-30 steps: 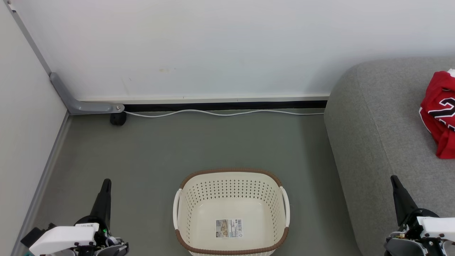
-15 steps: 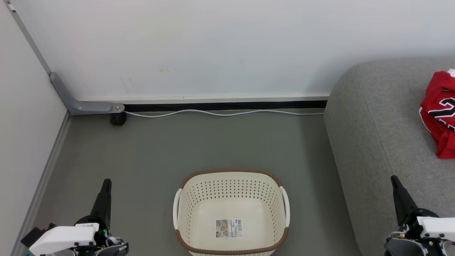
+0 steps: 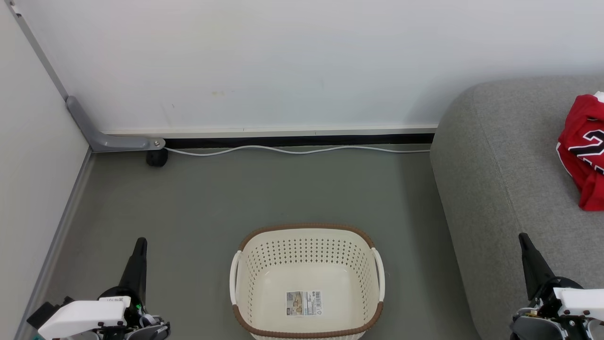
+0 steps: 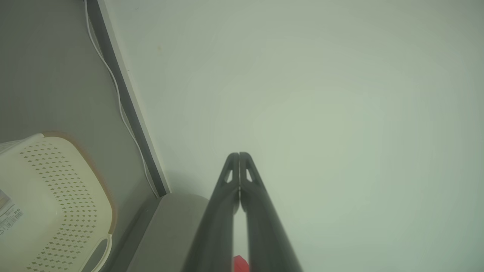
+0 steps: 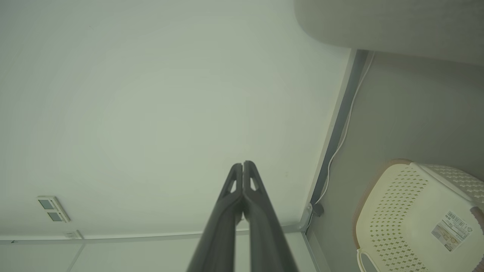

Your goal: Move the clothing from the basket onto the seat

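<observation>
The cream basket (image 3: 306, 236) with its brown rim stands on the floor at the bottom centre, holding nothing but its label sticker (image 3: 304, 303). The red jersey (image 3: 583, 148) lies on the grey seat (image 3: 509, 156) at the right edge, partly cut off by the frame. The plain red garment is out of view. At the lower left my left gripper (image 3: 140, 244) is shut and holds nothing, left of the basket. My right gripper (image 3: 524, 238) is shut too, over the seat's front part. Both wrist views show fingertips pressed together (image 4: 239, 155) (image 5: 242, 164).
A white cable (image 3: 292, 150) runs along the skirting at the wall's foot, ending near a grey bracket (image 3: 111, 140) in the left corner. White walls close the back and left. Grey floor lies around the basket.
</observation>
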Controlling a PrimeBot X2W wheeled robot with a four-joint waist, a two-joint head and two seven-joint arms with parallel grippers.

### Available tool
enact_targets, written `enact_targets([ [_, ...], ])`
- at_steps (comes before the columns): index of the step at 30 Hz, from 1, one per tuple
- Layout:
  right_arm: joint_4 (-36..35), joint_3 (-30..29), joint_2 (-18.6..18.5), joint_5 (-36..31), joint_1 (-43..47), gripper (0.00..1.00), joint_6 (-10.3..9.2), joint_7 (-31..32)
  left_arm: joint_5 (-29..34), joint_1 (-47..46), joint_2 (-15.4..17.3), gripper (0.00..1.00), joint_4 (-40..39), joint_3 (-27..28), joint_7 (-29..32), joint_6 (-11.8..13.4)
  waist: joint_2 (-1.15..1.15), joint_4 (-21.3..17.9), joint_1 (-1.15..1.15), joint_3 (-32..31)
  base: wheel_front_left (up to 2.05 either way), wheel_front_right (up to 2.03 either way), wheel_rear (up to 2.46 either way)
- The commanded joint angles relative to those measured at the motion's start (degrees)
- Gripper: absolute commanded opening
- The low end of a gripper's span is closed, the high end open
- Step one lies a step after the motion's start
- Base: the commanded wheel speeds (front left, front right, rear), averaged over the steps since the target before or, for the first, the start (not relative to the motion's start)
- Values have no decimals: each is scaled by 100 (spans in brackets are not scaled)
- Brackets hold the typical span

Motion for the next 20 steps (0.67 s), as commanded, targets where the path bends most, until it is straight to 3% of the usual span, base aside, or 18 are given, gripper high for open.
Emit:
enact_targets([
  [1, -175, 90, -59, 64, -207, 0, 25, 46, -5, -325, 58, 0, -156, 191, 28, -48, 0, 0, 0, 0, 0, 0, 0],
  [20, -175, 91, -59, 64, -207, 0, 25, 45, 5, -325, 51, 0, -156, 202, 37, -48, 0, 0, 0, 0, 0, 0, 0],
])
